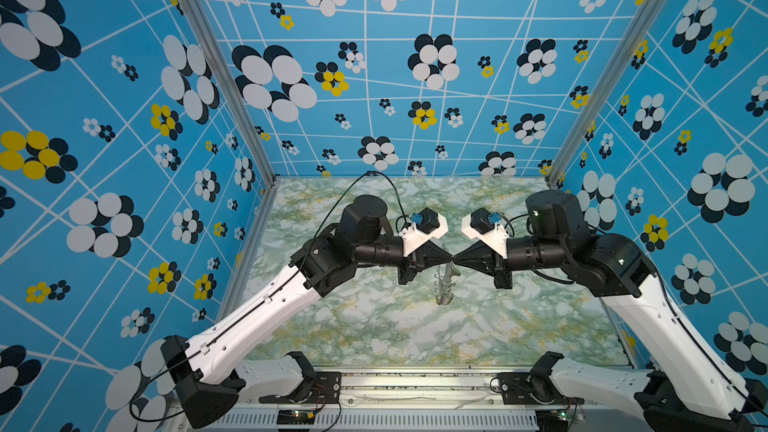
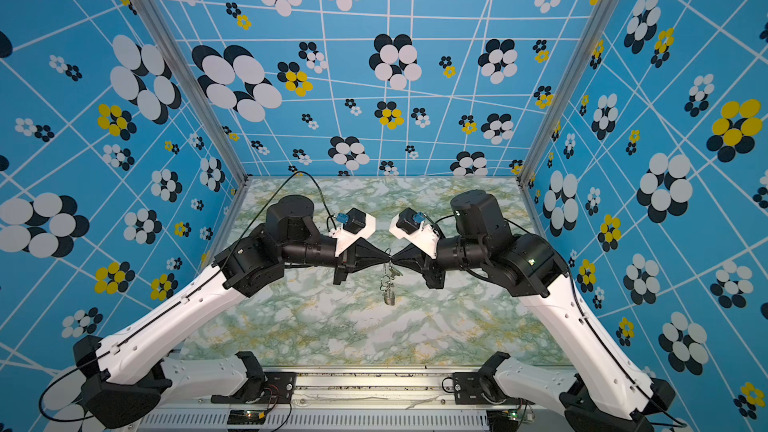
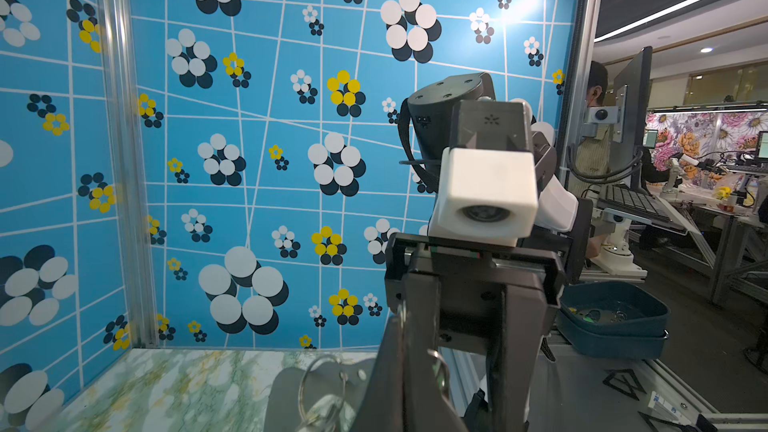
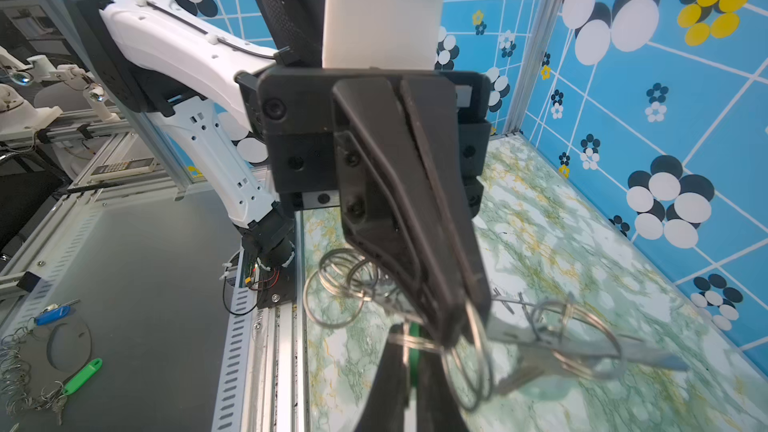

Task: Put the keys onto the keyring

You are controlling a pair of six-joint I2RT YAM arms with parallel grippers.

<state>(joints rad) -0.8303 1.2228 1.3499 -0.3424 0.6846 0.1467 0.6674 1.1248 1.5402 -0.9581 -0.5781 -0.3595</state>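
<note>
Two grippers meet tip to tip above the table [image 1: 374, 326]. The right gripper [image 4: 451, 328] pinches the keyring [image 2: 389, 297]; loops and key [image 4: 517, 376] dangle just beneath. The left gripper [image 2: 387, 258] is narrow, grip unclear.

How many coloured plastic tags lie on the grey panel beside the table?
2: a blue tag and a green tag, both beside a loose chain of rings; more may lie out of view.
</note>
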